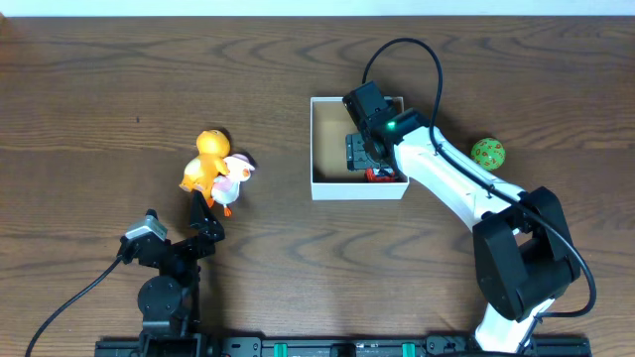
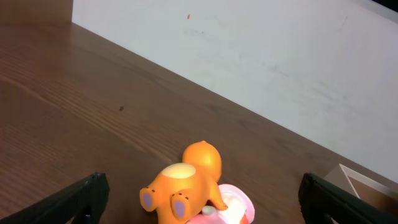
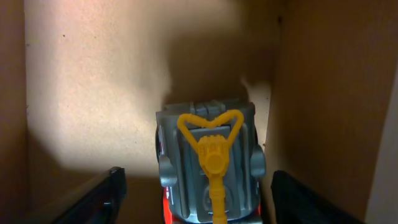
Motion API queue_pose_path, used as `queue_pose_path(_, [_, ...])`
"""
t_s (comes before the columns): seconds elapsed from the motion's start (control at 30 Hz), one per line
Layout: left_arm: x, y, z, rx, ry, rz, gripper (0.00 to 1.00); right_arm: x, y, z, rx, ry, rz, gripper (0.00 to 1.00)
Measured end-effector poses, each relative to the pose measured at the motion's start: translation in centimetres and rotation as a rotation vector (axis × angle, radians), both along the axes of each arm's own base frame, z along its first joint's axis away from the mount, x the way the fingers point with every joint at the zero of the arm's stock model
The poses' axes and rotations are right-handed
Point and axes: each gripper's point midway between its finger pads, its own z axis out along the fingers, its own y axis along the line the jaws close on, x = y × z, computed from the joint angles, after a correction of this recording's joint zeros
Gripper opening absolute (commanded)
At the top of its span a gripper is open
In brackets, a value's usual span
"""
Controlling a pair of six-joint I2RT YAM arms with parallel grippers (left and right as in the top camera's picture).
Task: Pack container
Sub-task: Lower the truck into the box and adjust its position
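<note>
The container [image 1: 328, 139], a white-walled square box with a tan inside, sits at mid table. My right gripper [image 1: 361, 155] reaches down into it. In the right wrist view its fingers [image 3: 199, 202] are open on either side of a grey, red and yellow toy vehicle [image 3: 208, 155], which rests on the container floor [image 3: 93, 93] near a wall. An orange toy [image 1: 207, 159] and a pink-and-white toy [image 1: 234, 178] lie together left of the container. My left gripper [image 1: 204, 214] is open just in front of them, with the orange toy [image 2: 186, 185] and the pink toy [image 2: 235, 208] beyond its fingertips [image 2: 205, 205].
A green ball [image 1: 487, 153] lies on the wooden table right of the container, beyond my right arm. A corner of the container [image 2: 357, 183] shows at the right of the left wrist view. A white wall [image 2: 280, 56] borders the far table edge.
</note>
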Motion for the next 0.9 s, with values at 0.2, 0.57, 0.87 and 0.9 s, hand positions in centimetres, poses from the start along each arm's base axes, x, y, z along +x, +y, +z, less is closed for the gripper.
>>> queue_pose_path(0.2, [0.0,0.0,0.0,0.000,0.000,0.000,0.98,-0.6,-0.3,-0.6,-0.011,0.018,0.004,0.48])
queue_pose_path(0.57, [0.0,0.0,0.0,0.000,0.000,0.000,0.98,-0.5,-0.3,-0.6,-0.013,0.014,0.004,0.33])
queue_pose_path(0.87, [0.0,0.0,0.0,0.000,0.000,0.000,0.98,1.6,0.6,1.9,0.011,-0.058,-0.002,0.33])
queue_pose_path(0.9, [0.0,0.0,0.0,0.000,0.000,0.000,0.98,1.9,0.6,2.3,0.012,-0.071,-0.003,0.34])
